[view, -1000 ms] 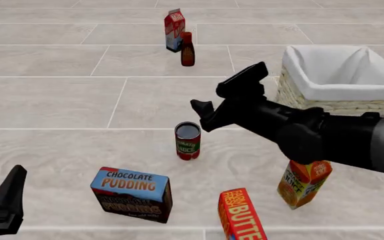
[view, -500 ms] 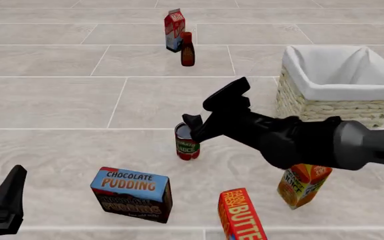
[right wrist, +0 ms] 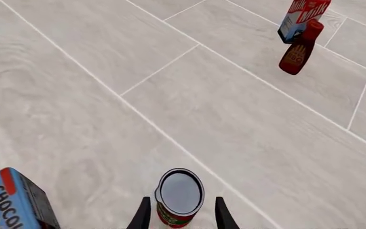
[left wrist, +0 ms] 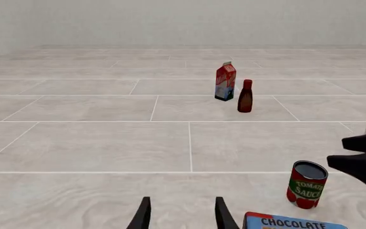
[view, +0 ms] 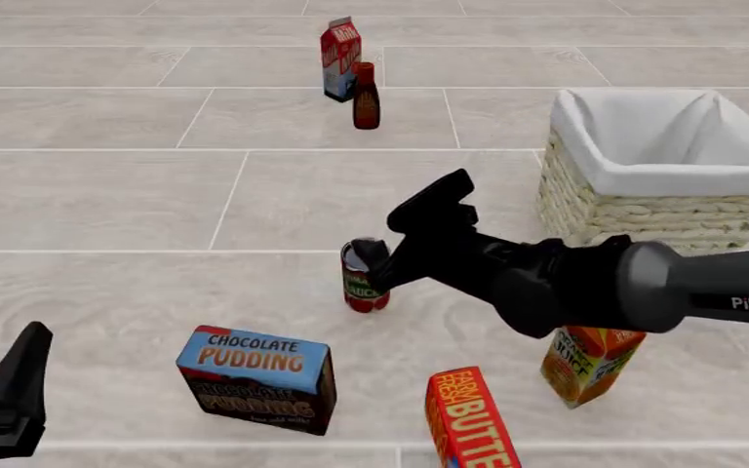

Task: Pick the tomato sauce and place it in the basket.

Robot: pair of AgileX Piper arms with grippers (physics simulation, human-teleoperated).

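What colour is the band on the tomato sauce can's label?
Green, across a red label on the tomato sauce can; clearest in the left wrist view.

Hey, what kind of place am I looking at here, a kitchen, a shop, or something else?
Probably a simulated test scene, not a real room: groceries such as a chocolate pudding box, a milk carton and a tomato sauce can stand scattered on a bare pale tiled surface beside a lined wicker basket.

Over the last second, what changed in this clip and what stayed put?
The right gripper moved down and leftward to the tomato sauce; its open fingers are now close to the can but not yet around it. Nothing was grasped or released. The can, basket, other groceries and the left gripper stayed as they were.
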